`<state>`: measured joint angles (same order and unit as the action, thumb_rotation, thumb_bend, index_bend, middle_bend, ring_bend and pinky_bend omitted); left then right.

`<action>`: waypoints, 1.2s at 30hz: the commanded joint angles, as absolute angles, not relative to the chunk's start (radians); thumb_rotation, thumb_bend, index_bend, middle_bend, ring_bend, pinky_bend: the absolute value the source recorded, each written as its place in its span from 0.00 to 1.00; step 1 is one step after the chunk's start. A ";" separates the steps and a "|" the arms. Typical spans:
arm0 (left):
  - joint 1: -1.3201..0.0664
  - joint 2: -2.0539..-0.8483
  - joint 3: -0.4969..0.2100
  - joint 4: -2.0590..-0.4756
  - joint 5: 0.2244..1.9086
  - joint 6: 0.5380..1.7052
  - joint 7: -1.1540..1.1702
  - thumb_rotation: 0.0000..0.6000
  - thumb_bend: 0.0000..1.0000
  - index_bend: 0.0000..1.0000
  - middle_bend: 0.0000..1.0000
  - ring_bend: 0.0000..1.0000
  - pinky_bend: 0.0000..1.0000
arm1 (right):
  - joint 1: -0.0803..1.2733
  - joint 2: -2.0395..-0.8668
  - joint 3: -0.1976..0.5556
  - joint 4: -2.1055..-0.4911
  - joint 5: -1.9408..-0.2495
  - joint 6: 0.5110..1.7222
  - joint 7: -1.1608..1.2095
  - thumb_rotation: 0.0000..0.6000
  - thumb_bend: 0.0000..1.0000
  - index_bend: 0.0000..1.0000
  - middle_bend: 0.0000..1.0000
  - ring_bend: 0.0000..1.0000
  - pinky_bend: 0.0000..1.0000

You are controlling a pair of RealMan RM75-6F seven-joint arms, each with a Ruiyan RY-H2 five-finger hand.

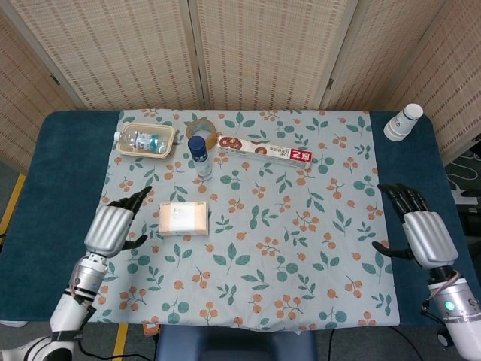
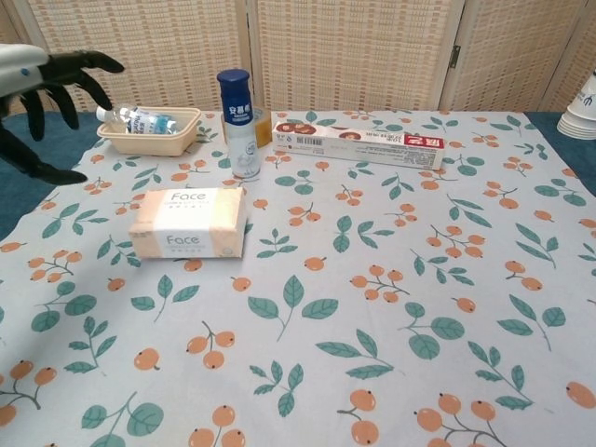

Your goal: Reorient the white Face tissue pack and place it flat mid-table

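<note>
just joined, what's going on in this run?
Nothing is held yet. The left hand hangs open just left of the Face tissue pack, not touching it. The pack lies on the floral cloth, left of centre, below the upright blue-capped bottle. The right hand is open near the table's right edge, away from everything. At the back are a tray with a small bottle lying in it and a long baking-paper box.
</note>
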<state>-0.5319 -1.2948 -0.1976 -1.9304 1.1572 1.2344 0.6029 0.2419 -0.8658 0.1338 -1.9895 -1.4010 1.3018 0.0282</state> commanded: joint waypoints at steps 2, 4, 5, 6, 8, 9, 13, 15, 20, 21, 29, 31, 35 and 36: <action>-0.627 -1.430 -0.234 -1.915 1.025 1.231 0.766 1.00 0.18 0.10 0.24 0.46 0.61 | 0.237 -0.858 0.130 -1.984 -1.417 1.306 0.049 1.00 0.11 0.10 0.08 0.00 0.07; -0.654 -1.451 -0.245 -1.914 0.987 1.223 0.801 1.00 0.18 0.10 0.24 0.47 0.63 | 0.237 -0.855 0.128 -1.983 -1.422 1.303 0.057 1.00 0.11 0.10 0.08 0.00 0.07; -0.672 -1.459 -0.251 -1.912 0.968 1.218 0.825 1.00 0.18 0.09 0.24 0.48 0.63 | 0.237 -0.852 0.127 -1.983 -1.425 1.302 0.062 1.00 0.11 0.10 0.08 0.00 0.07; -0.685 -1.465 -0.256 -1.907 0.957 1.217 0.846 1.00 0.18 0.09 0.24 0.49 0.63 | 0.237 -0.851 0.127 -1.983 -1.427 1.302 0.066 1.00 0.11 0.10 0.08 0.00 0.07; -0.716 -1.485 -0.270 -1.892 0.923 1.222 0.886 1.00 0.18 0.09 0.23 0.50 0.63 | 0.235 -0.847 0.128 -1.981 -1.431 1.307 0.079 1.00 0.11 0.10 0.08 0.00 0.07; -0.728 -1.494 -0.279 -1.886 0.900 1.224 0.901 1.00 0.18 0.09 0.24 0.51 0.64 | 0.234 -0.845 0.128 -1.980 -1.433 1.310 0.084 1.00 0.11 0.10 0.08 0.00 0.07; -0.789 -1.524 -0.306 -1.878 0.782 1.234 0.992 1.00 0.18 0.13 0.27 0.56 0.67 | 0.227 -0.837 0.130 -1.973 -1.434 1.319 0.109 1.00 0.11 0.10 0.08 0.00 0.07; -0.820 -1.541 -0.301 -1.867 0.770 1.243 1.037 1.00 0.18 0.14 0.28 0.56 0.67 | 0.227 -0.831 0.131 -1.970 -1.427 1.316 0.121 1.00 0.11 0.10 0.08 0.00 0.07; -0.870 -1.575 -0.264 -1.822 0.793 1.234 1.078 1.00 0.18 0.11 0.25 0.52 0.64 | 0.224 -0.821 0.131 -1.964 -1.431 1.316 0.150 1.00 0.11 0.10 0.08 0.00 0.07; -0.878 -1.578 -0.260 -1.816 0.786 1.228 1.085 1.00 0.18 0.10 0.24 0.51 0.64 | 0.224 -0.820 0.131 -1.963 -1.433 1.316 0.153 1.00 0.11 0.10 0.08 0.00 0.07; -0.933 -1.603 -0.237 -1.761 0.696 1.185 1.114 1.00 0.18 0.04 0.17 0.48 0.63 | 0.226 -0.807 0.124 -1.972 -1.436 1.302 0.148 1.00 0.11 0.10 0.08 0.00 0.11; -0.943 -1.600 -0.242 -1.763 0.663 1.168 1.108 1.00 0.18 0.04 0.16 0.47 0.63 | 0.226 -0.809 0.125 -1.972 -1.437 1.305 0.149 1.00 0.11 0.10 0.08 0.00 0.11; -0.975 -1.589 -0.254 -1.770 0.597 1.145 1.110 1.00 0.18 0.02 0.12 0.44 0.65 | 0.228 -0.813 0.129 -1.966 -1.433 1.307 0.155 1.00 0.11 0.10 0.08 0.00 0.11; -0.982 -1.591 -0.257 -1.769 0.585 1.144 1.109 1.00 0.18 0.02 0.12 0.44 0.66 | 0.228 -0.814 0.130 -1.965 -1.432 1.307 0.156 1.00 0.11 0.10 0.08 0.00 0.11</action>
